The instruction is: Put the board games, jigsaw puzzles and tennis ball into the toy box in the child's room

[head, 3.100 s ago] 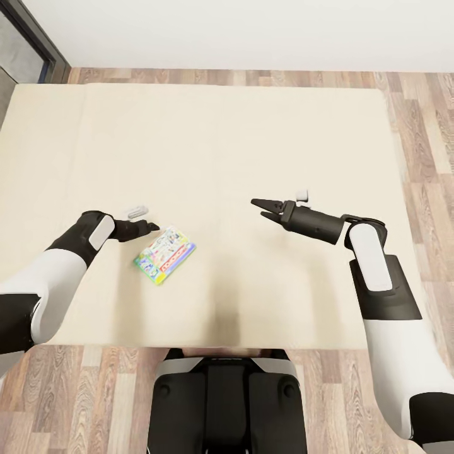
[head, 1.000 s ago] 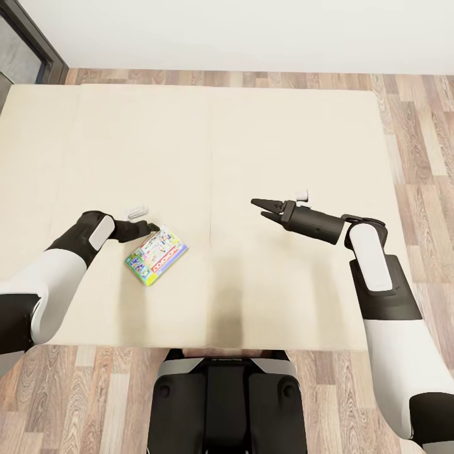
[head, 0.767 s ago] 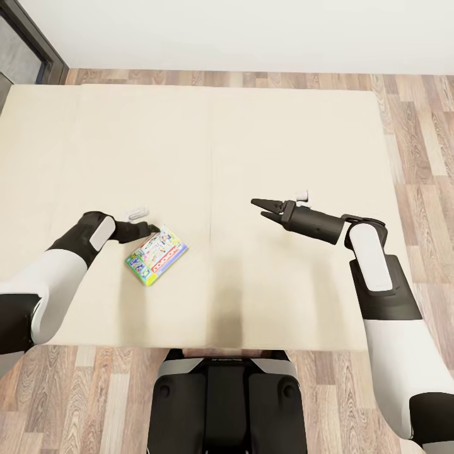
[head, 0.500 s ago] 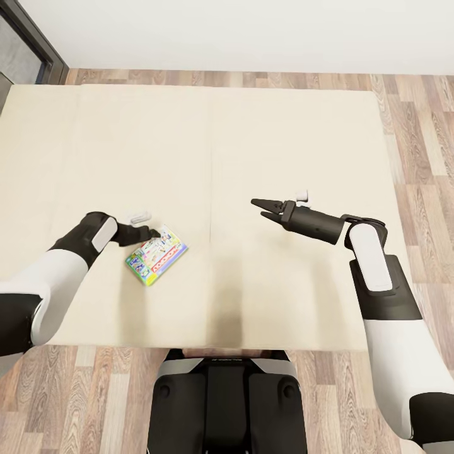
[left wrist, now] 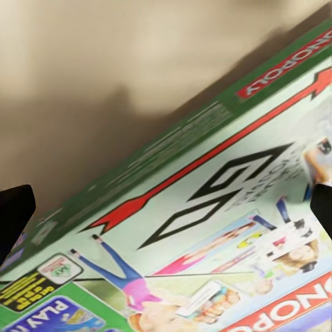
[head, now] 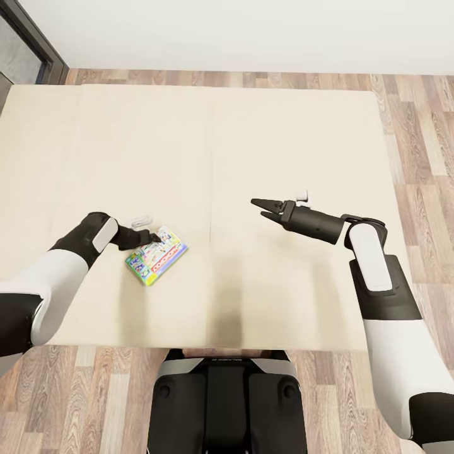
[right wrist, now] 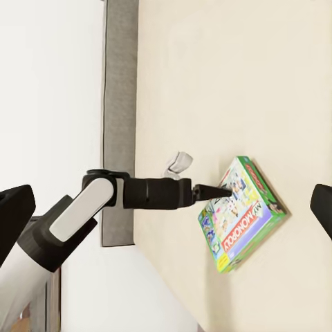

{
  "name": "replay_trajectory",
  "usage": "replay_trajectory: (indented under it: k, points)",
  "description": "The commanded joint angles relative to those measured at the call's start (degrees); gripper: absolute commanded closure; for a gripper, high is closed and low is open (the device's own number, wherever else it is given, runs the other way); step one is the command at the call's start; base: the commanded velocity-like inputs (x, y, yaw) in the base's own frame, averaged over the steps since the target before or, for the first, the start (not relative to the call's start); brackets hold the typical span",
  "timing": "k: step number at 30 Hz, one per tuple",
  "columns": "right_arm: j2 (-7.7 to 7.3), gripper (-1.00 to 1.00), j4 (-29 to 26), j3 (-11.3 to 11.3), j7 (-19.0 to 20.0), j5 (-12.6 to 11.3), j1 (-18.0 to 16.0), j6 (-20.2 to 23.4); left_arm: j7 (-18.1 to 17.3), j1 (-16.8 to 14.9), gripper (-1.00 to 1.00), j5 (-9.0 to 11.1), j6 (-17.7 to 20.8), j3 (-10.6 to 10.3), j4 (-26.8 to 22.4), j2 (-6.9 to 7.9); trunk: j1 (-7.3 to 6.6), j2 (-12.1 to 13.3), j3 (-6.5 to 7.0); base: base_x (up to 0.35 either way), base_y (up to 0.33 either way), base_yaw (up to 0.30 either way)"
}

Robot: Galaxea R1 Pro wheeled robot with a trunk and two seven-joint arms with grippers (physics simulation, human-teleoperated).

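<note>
I have hardly moved my left gripper (head: 150, 236) over the last second, and its tips now sit at the far-left corner of the Monopoly board game (head: 156, 255), where they already stood a moment ago. The box itself has not shifted in that second; it lies flat on the beige bed (head: 265, 126), turned at an angle, near the left side of the mattress and fairly close to me. In the left wrist view the printed lid (left wrist: 207, 235) is very close, with one dark fingertip (left wrist: 14, 214) at each edge of the picture, so I read the jaws as spread wide and straddling the box, gripping nothing yet. From the head camera alone I could not judge that opening.

My right gripper (head: 263, 210) has not moved: it hangs above the middle of the bed, jaws parted and empty, well apart from the game. Its camera sees the left arm (right wrist: 104, 200) reaching in and the green-edged box (right wrist: 242, 211) beyond the fingertips.

To my mind the approach is finished and the pinch comes next. The box is thin and lies flat on soft bedding, so I expect I must get a finger under an edge or squeeze across a corner. No toy box shows here, so carrying it over is all ahead.
</note>
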Motion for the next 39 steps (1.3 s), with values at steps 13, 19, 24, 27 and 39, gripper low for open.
replay_trajectory:
  k: [13, 19, 24, 27, 39]
  points:
    - [0.12, -1.00, -0.11, 0.01, 0.52, 0.67, -0.03, 0.08, 0.00, -0.01, -1.00, -0.56, 1.48, -0.33, 0.56, 0.03, 0.03, -0.06, -0.04, 0.000, 0.000, 0.000]
    - [0.16, -1.00, -0.09, 0.01, 0.52, 0.67, -0.02, 0.08, -0.08, -0.01, -1.00, -0.51, 1.47, -0.29, 0.56, 0.03, 0.03, -0.06, -0.04, 0.000, 0.000, 0.000]
    - [0.17, -1.00, -0.09, 0.06, 0.52, 0.67, -0.03, 0.08, -0.10, -0.01, -1.00, -0.49, 1.46, -0.26, 0.56, -0.01, 0.03, -0.06, -0.04, 0.000, 0.000, 0.000]
    - [0.17, -1.00, -0.08, 0.08, 0.52, 0.67, -0.03, 0.08, -0.10, -0.01, -1.00, -0.48, 1.46, -0.25, 0.56, -0.03, 0.03, -0.06, -0.04, 0.000, -0.013, 0.000]
    - [0.22, -1.00, -0.07, 0.09, 0.52, 0.68, -0.03, 0.08, -0.15, -0.01, -1.00, -0.47, 1.38, -0.15, 0.57, -0.06, 0.03, -0.06, -0.04, 0.000, -0.107, 0.000]
